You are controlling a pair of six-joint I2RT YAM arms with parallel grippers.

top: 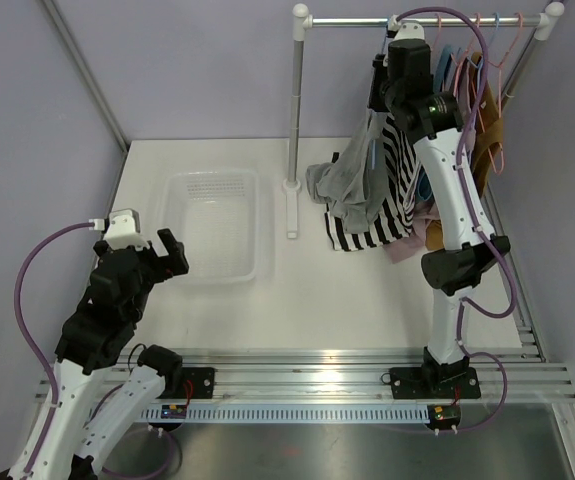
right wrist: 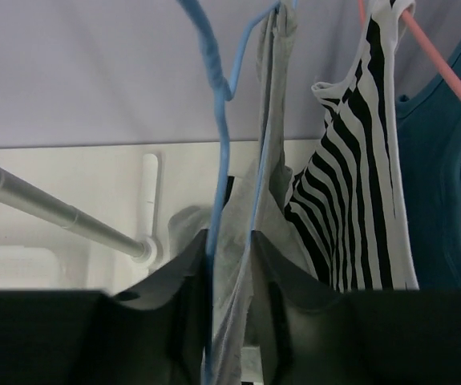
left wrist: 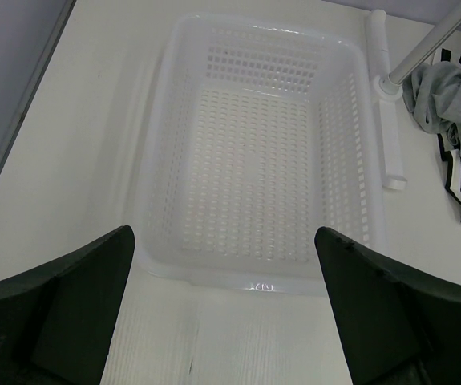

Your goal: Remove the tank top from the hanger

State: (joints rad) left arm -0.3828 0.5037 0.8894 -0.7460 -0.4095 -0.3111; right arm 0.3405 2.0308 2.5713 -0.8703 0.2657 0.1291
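Well, the right gripper [right wrist: 228, 249] has its fingers nearly together, pinching the grey tank top [right wrist: 268, 120] with the blue hanger [right wrist: 218, 120] wire between them (a striped top [right wrist: 350, 200] hangs just beside). The tank top hangs from the rail [top: 347, 20], its lower part bunched on the table [top: 307, 290]; the left gripper [left wrist: 224, 237] gapes wide over the white basket [left wrist: 174, 120]

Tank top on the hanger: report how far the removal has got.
Done: nothing; the grey tank top hangs on the blue hanger. In hand: the right gripper grips its fabric at the hanger. To do: pull it free; the left gripper hovers open over the basket.
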